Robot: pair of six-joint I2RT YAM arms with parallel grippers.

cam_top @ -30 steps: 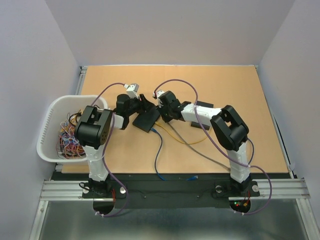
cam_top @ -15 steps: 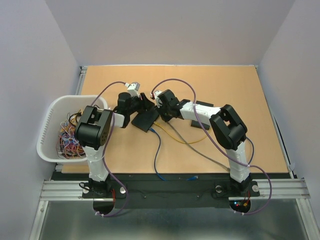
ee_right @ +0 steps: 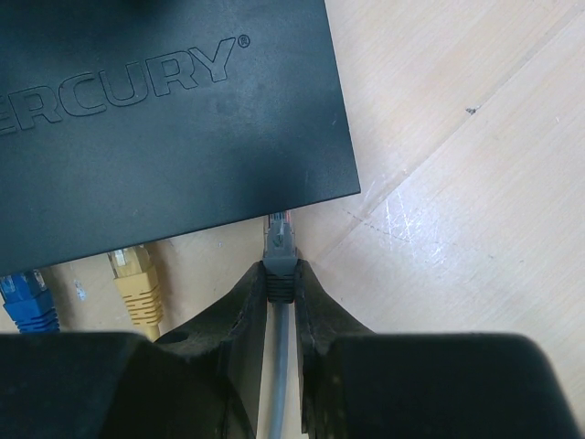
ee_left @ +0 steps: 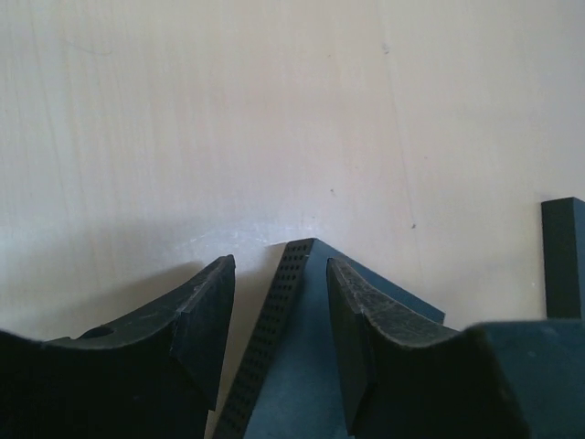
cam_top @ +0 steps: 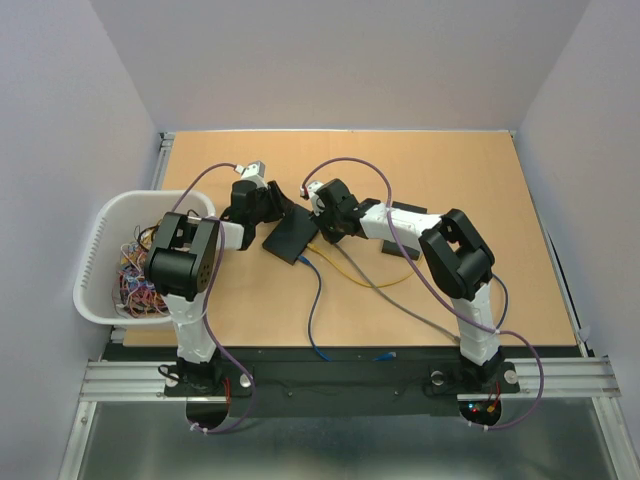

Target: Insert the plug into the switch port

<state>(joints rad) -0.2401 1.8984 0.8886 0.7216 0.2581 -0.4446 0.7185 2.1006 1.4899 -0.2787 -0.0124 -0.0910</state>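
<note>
A black network switch (cam_top: 292, 237) lies mid-table; its lid with the raised brand name fills the top of the right wrist view (ee_right: 164, 119). My right gripper (ee_right: 281, 274) is shut on a grey plug (ee_right: 280, 245) with a grey cable, its tip at the switch's port edge. A yellow plug (ee_right: 135, 279) and a blue plug (ee_right: 26, 300) sit in ports to the left. My left gripper (ee_left: 279, 302) is open, its fingers straddling a perforated corner of the switch (ee_left: 291, 293). In the top view the left gripper (cam_top: 282, 205) is at the switch's far corner and the right gripper (cam_top: 322, 228) at its right side.
A white basket (cam_top: 100, 245) of coloured cables stands at the table's left edge. Blue, yellow and grey cables (cam_top: 318, 295) trail from the switch toward the near edge. A second black box (cam_top: 405, 243) lies under the right forearm.
My left gripper has swung back and left along the switch's far corner. The switch has not turned. The right gripper has barely shifted, still holding the grey plug.
</note>
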